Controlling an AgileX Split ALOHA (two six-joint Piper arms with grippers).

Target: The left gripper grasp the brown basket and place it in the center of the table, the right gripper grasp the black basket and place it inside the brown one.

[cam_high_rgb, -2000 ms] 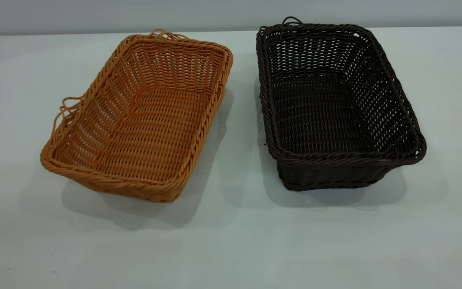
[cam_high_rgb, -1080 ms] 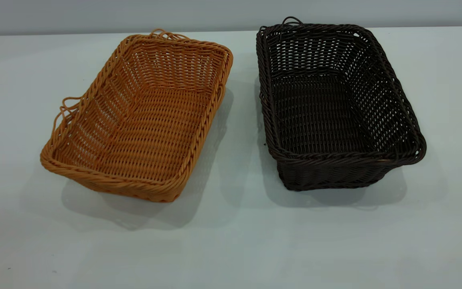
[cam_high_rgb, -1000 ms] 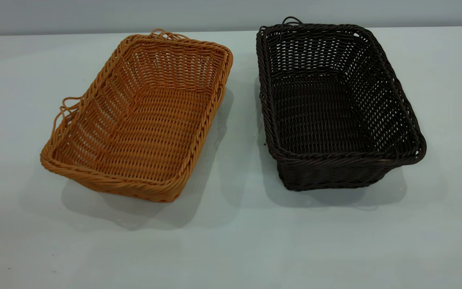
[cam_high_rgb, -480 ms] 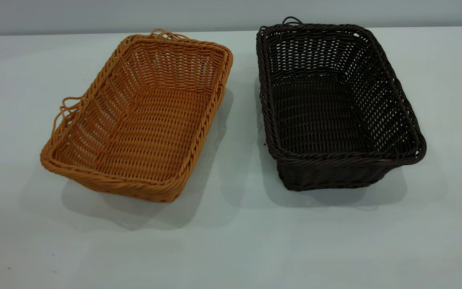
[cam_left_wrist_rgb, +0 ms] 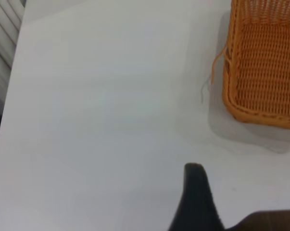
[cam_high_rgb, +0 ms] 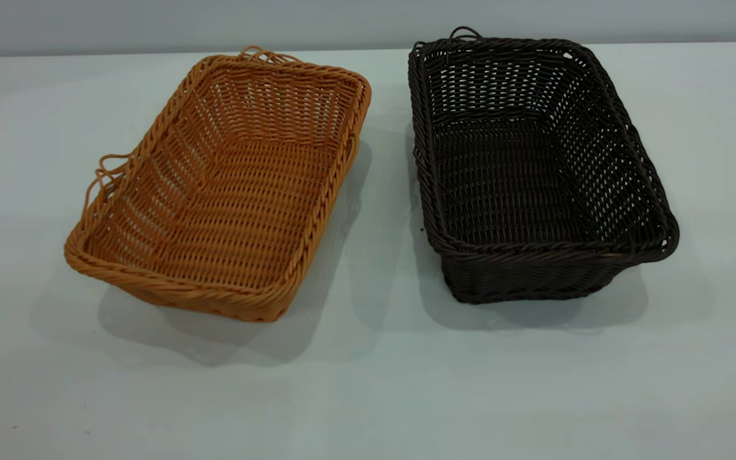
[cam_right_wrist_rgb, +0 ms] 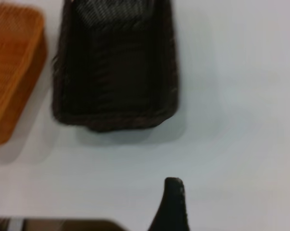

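The brown basket point(cam_high_rgb: 227, 185) stands on the left half of the table point(cam_high_rgb: 368, 383), turned a little askew, and it is empty. The black basket point(cam_high_rgb: 528, 166) stands upright on the right half, a narrow gap apart from it, and is also empty. Neither arm shows in the exterior view. In the left wrist view a black part of my left gripper point(cam_left_wrist_rgb: 195, 192) hangs above bare table, well away from a corner of the brown basket point(cam_left_wrist_rgb: 262, 62). In the right wrist view my right gripper point(cam_right_wrist_rgb: 172, 202) is above bare table, short of the black basket point(cam_right_wrist_rgb: 116, 67).
Loose wicker loop handles point(cam_high_rgb: 103, 176) stick out from the brown basket's left side and far end. A pale wall runs behind the table's far edge point(cam_high_rgb: 87, 54). The table's side edge point(cam_left_wrist_rgb: 10, 96) shows in the left wrist view.
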